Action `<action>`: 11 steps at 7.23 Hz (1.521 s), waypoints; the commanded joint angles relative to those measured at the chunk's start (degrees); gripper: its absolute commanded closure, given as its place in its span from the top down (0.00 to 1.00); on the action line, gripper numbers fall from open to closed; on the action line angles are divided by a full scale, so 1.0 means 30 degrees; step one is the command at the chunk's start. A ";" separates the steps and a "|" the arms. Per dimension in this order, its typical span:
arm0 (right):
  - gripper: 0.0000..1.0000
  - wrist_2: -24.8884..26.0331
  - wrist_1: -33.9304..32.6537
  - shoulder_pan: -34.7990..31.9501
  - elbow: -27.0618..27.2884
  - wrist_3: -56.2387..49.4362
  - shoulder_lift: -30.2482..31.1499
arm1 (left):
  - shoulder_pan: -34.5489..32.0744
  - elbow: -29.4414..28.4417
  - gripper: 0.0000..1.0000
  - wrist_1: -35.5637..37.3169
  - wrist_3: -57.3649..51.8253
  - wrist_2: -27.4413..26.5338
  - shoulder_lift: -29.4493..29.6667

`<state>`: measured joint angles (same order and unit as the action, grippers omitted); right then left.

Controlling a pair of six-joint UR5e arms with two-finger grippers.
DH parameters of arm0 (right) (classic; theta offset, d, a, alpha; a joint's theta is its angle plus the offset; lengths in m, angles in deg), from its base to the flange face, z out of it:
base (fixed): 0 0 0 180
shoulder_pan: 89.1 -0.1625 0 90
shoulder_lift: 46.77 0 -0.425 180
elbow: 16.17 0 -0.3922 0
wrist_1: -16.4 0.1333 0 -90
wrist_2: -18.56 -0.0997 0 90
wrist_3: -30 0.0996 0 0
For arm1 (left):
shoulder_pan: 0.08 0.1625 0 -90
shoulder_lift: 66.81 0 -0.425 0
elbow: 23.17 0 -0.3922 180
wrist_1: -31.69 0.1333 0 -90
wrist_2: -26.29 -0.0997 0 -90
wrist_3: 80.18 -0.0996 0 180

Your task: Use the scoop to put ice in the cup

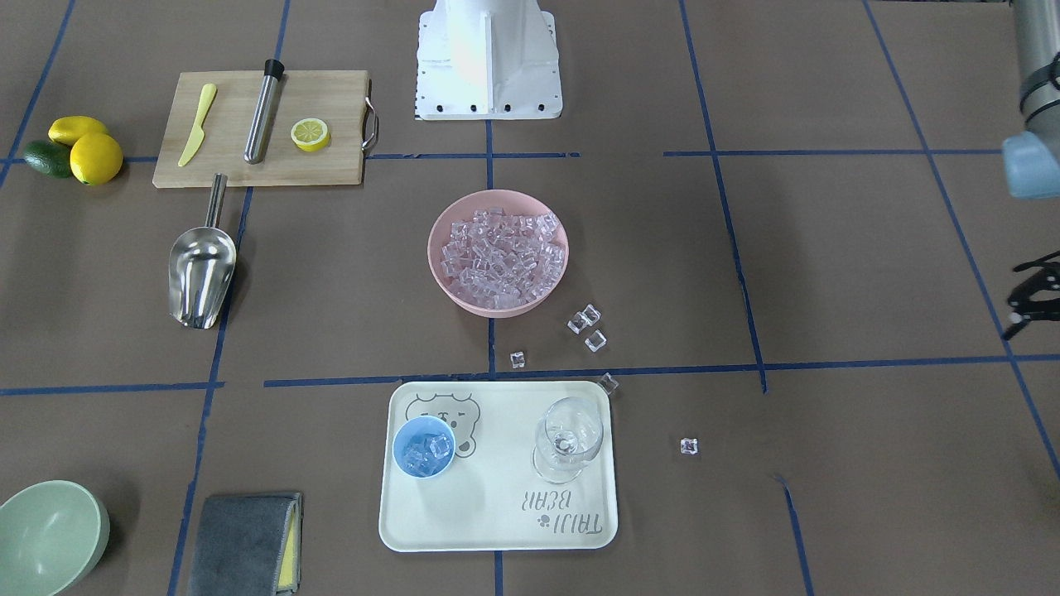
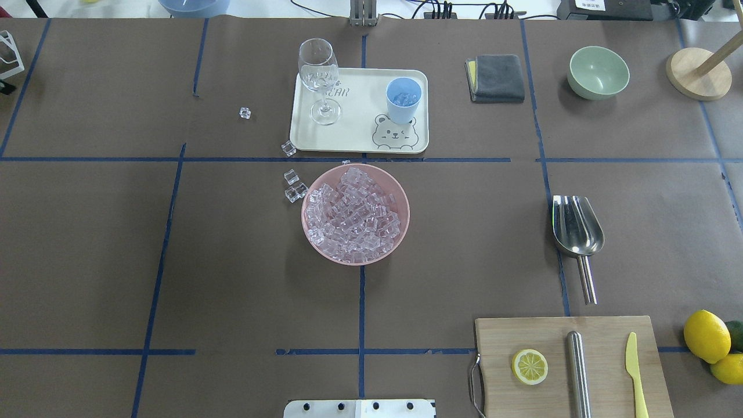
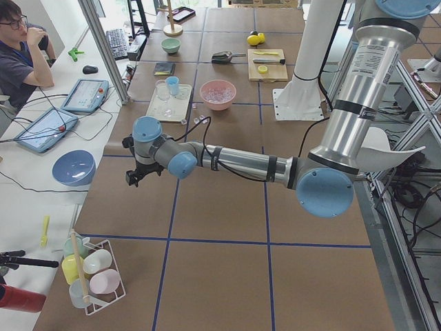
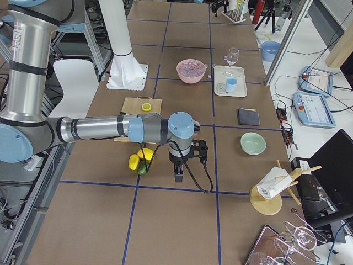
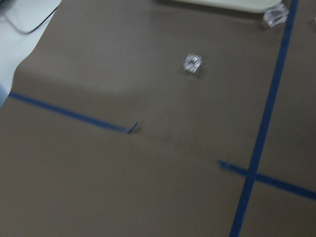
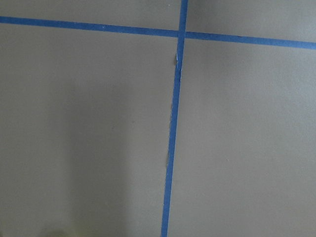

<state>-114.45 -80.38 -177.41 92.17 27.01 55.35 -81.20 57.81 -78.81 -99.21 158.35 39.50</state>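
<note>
Jaws open: left jaws, right jaws apart from shiny steel scoop on bench.

Brown paper cover across the whole table, flat and matte, cut into big squares by blue tape lines. Along the far edge, a white bench, cables trailing over it. Slanting up beside that, an aluminium post. Over on the other side, a white chair tucked close. Even light throughout, only soft shadows.
</note>
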 commanded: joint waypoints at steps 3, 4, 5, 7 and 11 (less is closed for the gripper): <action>1.00 -0.0078 -0.0025 -0.0006 -0.0194 0.0028 0.0003 | -0.3486 0.0252 1.00 0.3524 0.0247 0.1803 -0.2356; 1.00 -0.0078 0.0004 -0.0006 -0.0223 0.0028 0.0003 | -0.3603 0.0224 1.00 0.3639 0.0247 0.1135 -0.2391; 1.00 -0.0049 0.0005 -0.0006 -0.0194 0.0028 0.0003 | -0.3459 0.0079 1.00 0.5439 0.0247 0.0635 -0.2392; 1.00 -0.0048 -0.0024 -0.0006 -0.0194 0.0028 0.0003 | -0.3487 0.1388 1.00 0.7360 0.0160 0.0250 -0.3205; 1.00 -0.0048 0.0005 -0.0006 -0.0194 0.0028 0.0003 | -0.3487 0.1571 1.00 0.6541 0.2917 0.0541 -0.3798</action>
<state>-114.60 -80.37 -177.43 91.57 27.10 55.36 -91.62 62.36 -59.00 -96.15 159.75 28.26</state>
